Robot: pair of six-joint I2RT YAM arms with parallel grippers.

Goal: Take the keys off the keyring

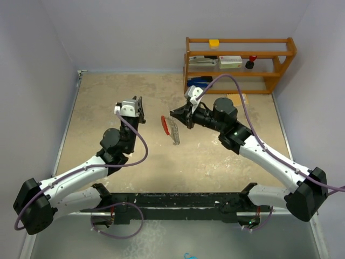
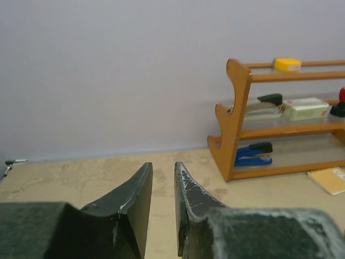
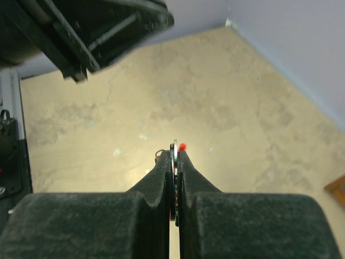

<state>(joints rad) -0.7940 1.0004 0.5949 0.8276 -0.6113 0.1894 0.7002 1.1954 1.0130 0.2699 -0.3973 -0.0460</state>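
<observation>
The keyring, a red crescent joined to a silvery ridged arc, sits at the tip of my right gripper over the middle of the table. In the right wrist view my right gripper is shut on thin flat metal pieces seen edge-on. A red tip and a small wire loop poke out past the fingertips. I cannot tell the small keys apart from the bundle. My left gripper is open and empty, to the left of the keyring and apart from it.
A wooden shelf rack stands at the back right with staplers, a box and a yellow item on it. A yellow pad lies on the table beside it. Grey walls close in the sandy table.
</observation>
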